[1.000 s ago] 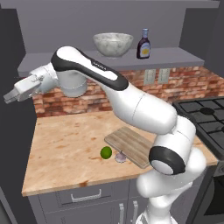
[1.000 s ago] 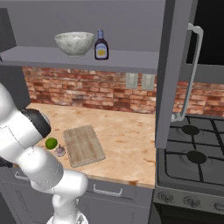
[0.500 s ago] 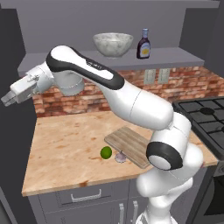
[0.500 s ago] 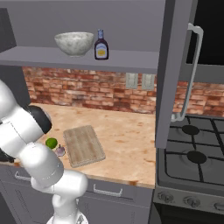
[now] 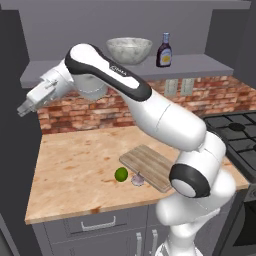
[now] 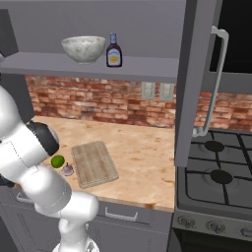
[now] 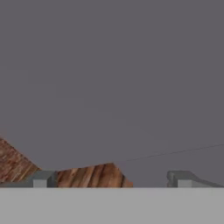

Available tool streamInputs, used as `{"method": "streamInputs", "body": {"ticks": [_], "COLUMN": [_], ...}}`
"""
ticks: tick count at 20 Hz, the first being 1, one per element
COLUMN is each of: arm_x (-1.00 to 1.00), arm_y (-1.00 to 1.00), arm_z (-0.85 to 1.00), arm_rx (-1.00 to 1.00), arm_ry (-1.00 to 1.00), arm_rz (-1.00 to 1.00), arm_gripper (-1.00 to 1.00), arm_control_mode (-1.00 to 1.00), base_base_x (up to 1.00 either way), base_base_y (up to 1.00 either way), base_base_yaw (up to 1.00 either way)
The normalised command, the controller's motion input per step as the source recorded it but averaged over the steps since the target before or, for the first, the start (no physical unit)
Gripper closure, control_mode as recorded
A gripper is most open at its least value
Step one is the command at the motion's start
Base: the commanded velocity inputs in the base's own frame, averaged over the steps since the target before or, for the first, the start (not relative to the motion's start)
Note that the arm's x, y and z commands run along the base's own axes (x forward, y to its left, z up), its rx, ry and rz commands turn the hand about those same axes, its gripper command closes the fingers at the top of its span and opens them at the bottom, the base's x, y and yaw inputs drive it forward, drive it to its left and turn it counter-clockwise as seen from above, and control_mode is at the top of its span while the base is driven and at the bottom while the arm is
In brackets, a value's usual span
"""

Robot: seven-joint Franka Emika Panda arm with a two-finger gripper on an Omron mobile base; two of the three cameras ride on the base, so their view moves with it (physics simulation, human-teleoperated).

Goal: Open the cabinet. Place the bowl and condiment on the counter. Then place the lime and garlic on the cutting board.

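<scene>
Reaching far left at shelf height, the gripper [image 5: 22, 111] is seen with fingers spread wide and nothing held, cabinet [image 6: 194, 83] doors swung open, bowl [image 5: 129, 50] and condiment [image 5: 163, 50] set on its shelf, lime [image 5: 121, 174] and garlic [image 5: 137, 179] rested on the counter [image 5: 75, 170] just beside the cutting board [image 5: 152, 165]

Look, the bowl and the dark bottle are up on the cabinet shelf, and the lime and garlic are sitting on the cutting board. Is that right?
Not quite. The lime and garlic lie on the counter, just beside the cutting board, not on it; the left base view shows this. The bowl and the dark bottle are indeed up on the cabinet shelf.
</scene>
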Motion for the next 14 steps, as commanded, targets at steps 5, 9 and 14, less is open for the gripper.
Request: {"method": "streamInputs", "body": {"ticks": [5, 9, 14], "arm_x": [-0.02, 0.00, -0.01], "arm_y": [-0.46, -0.46, -0.42], "arm_z": [0.00, 0.00, 0.00], "arm_rx": [0.00, 0.00, 0.00], "arm_ry": [-0.07, -0.13, -0.22], "arm_rz": [0.00, 0.00, -0.01], "arm_gripper": [-1.00, -1.00, -1.00], "arm_control_mode": [-1.00, -1.00, -1.00], "base_base_x": [0.00, 0.00, 0.00], "base_base_y": [0.00, 0.00, 0.00], "base_base_yaw": [0.00, 0.00, 0.00]}}
